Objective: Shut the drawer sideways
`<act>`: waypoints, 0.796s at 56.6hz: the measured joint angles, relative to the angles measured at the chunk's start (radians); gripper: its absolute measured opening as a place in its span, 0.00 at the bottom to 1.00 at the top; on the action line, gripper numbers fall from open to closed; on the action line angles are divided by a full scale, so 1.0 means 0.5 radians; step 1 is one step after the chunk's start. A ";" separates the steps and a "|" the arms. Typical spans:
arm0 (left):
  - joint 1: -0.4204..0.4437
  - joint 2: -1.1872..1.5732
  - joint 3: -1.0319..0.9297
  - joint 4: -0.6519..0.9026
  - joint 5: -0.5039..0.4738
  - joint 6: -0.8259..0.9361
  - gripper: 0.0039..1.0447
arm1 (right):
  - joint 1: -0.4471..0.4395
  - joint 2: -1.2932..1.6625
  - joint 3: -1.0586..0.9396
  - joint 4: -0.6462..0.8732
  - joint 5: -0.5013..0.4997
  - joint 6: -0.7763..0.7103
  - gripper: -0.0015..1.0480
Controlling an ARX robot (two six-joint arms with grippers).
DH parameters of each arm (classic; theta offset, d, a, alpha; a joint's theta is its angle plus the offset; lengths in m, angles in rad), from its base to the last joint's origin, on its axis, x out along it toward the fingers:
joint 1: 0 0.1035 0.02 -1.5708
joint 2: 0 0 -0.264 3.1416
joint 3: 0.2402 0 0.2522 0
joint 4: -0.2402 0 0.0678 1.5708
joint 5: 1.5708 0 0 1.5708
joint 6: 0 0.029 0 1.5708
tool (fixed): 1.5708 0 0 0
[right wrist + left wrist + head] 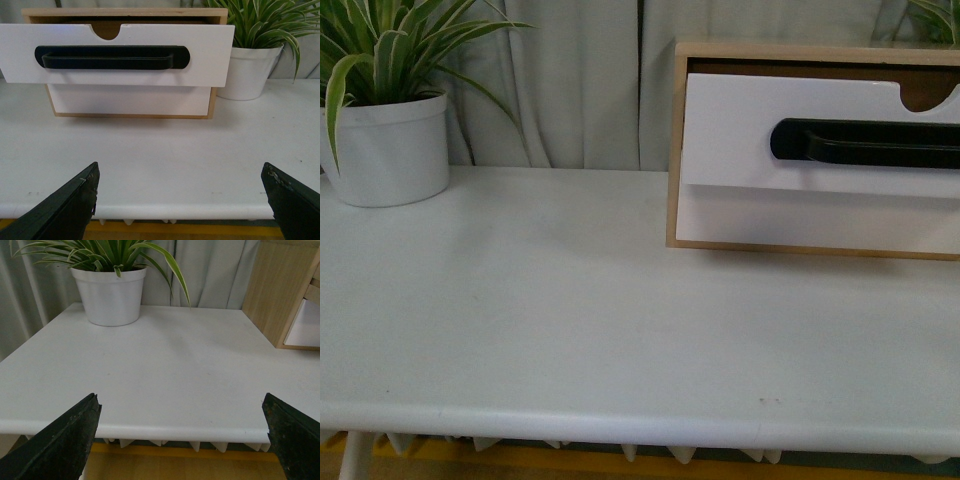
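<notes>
1. Drawer (790,110): white flat front, sitting in the upper slot of a light-wood box (675,150). It is pulled out, with the front standing forward of the box frame and overhanging the slot below. In the right wrist view the front (115,70) spreads past both sides of the box.
2. Handle (870,142): a long black bar, horizontal across the drawer front. A half-round notch (930,95) is cut into the top edge above it.
3. Lower drawer (800,220): plain white, set back in the box under the open one.
4. Box position: on the far right of the white bench (570,300), toward the back. The front view's right edge cuts it off.
5. Plant pot (390,150): white, holding striped green leaves, at the back left of the bench and well apart from the box. A pale curtain (580,90) hangs behind both.
6. Left fingers (65,440): black, spread wide, with the bench edge showing between them. They sit off the near edge, well apart from the box (272,290).
7. Right fingers (65,210): black, spread wide and off the near bench edge. They face the drawer front squarely and are well apart from it.
</notes>
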 joint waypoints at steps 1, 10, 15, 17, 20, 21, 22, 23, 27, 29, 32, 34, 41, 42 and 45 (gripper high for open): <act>0.000 0.000 0.000 0.000 0.000 0.000 0.94 | 0.000 0.000 0.000 0.000 0.000 0.000 0.91; 0.000 0.000 0.000 0.000 0.000 0.000 0.94 | 0.000 0.000 0.000 0.000 0.000 0.000 0.91; 0.000 0.000 0.000 0.000 0.000 0.000 0.94 | 0.000 0.000 0.000 0.000 0.000 0.000 0.91; 0.000 0.000 0.000 0.000 0.000 0.000 0.94 | 0.000 0.000 0.000 0.000 0.000 0.000 0.91; 0.000 0.000 0.000 0.000 0.000 0.000 0.94 | 0.000 0.000 0.000 0.000 0.000 0.000 0.91; 0.000 0.000 0.000 0.000 0.000 0.000 0.94 | 0.000 0.000 0.000 0.000 0.000 0.000 0.91; 0.000 0.000 0.000 0.000 0.000 0.000 0.94 | 0.000 0.000 0.000 0.000 0.000 0.000 0.91; 0.000 0.000 0.000 0.000 0.000 0.000 0.94 | 0.000 0.000 0.000 0.000 0.000 0.000 0.91; 0.000 0.000 0.000 0.000 0.000 0.000 0.94 | 0.000 0.000 0.000 0.000 0.000 0.000 0.91; 0.000 0.000 0.000 0.000 0.000 0.000 0.94 | 0.000 0.000 0.000 0.000 0.000 0.000 0.91; 0.000 0.000 0.000 0.000 0.000 0.000 0.94 | 0.000 0.000 0.000 0.000 0.000 0.000 0.91; 0.000 0.000 0.000 0.000 0.000 0.000 0.94 | 0.000 0.000 0.000 0.000 0.000 0.000 0.91; 0.000 0.000 0.000 0.000 0.000 0.000 0.94 | 0.000 0.000 0.000 0.000 0.000 0.000 0.91; 0.000 0.000 0.000 0.000 0.000 0.000 0.94 | 0.000 0.000 0.000 0.000 0.000 0.000 0.91; 0.000 0.000 0.000 0.000 0.000 0.000 0.94 | 0.000 0.000 0.000 0.000 0.000 0.000 0.91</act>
